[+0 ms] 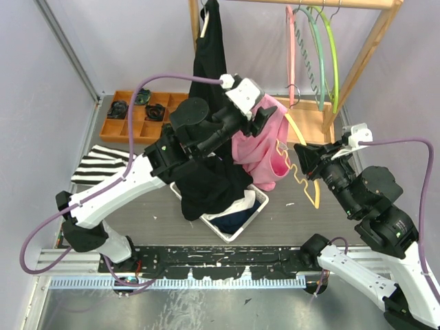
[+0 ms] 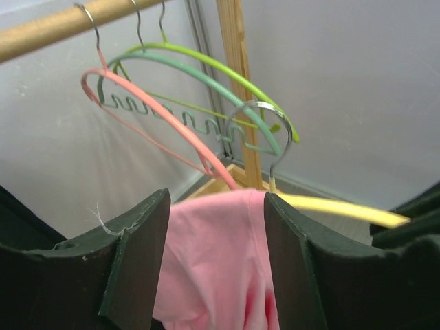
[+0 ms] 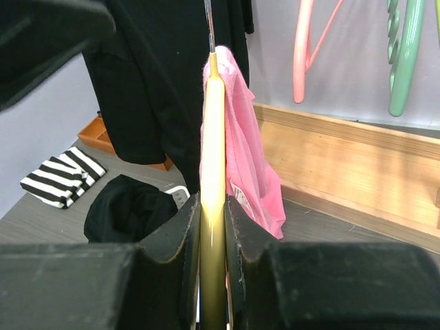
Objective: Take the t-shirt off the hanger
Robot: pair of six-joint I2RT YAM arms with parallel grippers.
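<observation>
- The left gripper (image 2: 216, 201) is released: its jaws stand wide apart.
- The pink t-shirt (image 2: 213, 268) fills the gap between the two left fingers (image 2: 141, 261). Whether the pads press the fabric cannot be told.
- The right gripper (image 3: 212, 203) is clenched on the yellow hanger (image 3: 212, 137). The hanger is seen edge-on, with one pad against each side.
- The t-shirt hangs from the yellow hanger in the air between the two arms, above the table and just beside the white basket (image 1: 251, 218).
- In the left wrist view one yellow hanger arm sticks out bare to the right of the fabric.
- The hanger's metal hook (image 2: 265, 130) stands upright above the shirt, below the wooden rail (image 2: 62, 27) and apart from it.
- The basket holds dark clothing; a black piece spills over its rim.
- The rail carries a pink hanger (image 1: 291, 48), a green hanger (image 1: 317, 55), a lime hanger (image 1: 333, 62) and a black garment (image 1: 213, 55).
- A striped cloth (image 1: 102, 165) lies flat on the table to the left, with an orange tray (image 1: 117, 127) behind it.
</observation>
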